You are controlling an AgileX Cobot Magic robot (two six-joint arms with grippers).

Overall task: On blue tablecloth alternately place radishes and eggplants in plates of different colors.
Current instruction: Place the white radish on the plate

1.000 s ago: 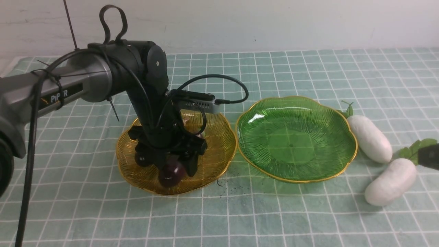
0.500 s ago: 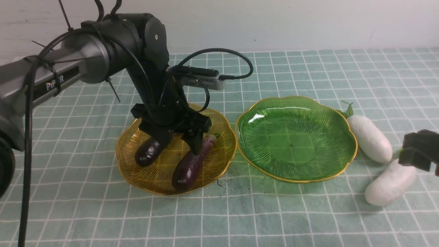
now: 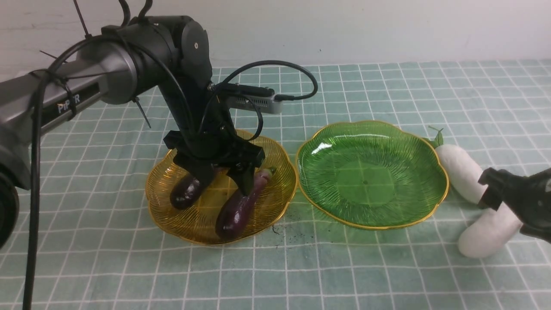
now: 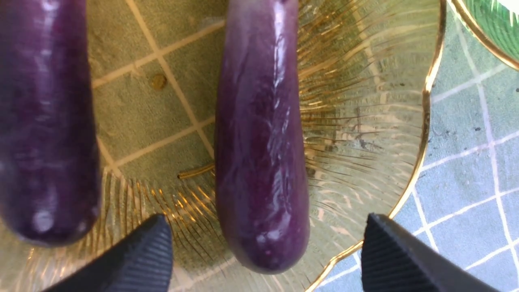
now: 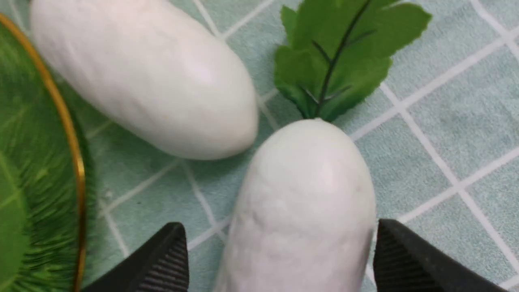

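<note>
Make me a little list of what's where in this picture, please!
Cloth: teal tablecloth with a white grid
Yellow plate: holds left eggplant and right eggplant
Green plate: nothing in it
Radishes: far radish and near radish, both on the cloth beside the green plate
Left jaws: open, over the right eggplant, not gripping it
Right jaws: open, one on each side of the near radish

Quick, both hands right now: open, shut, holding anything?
Left hand: open, empty, over slim purple eggplant.
Right hand: open, straddling white oblong radish, not gripping.
</note>
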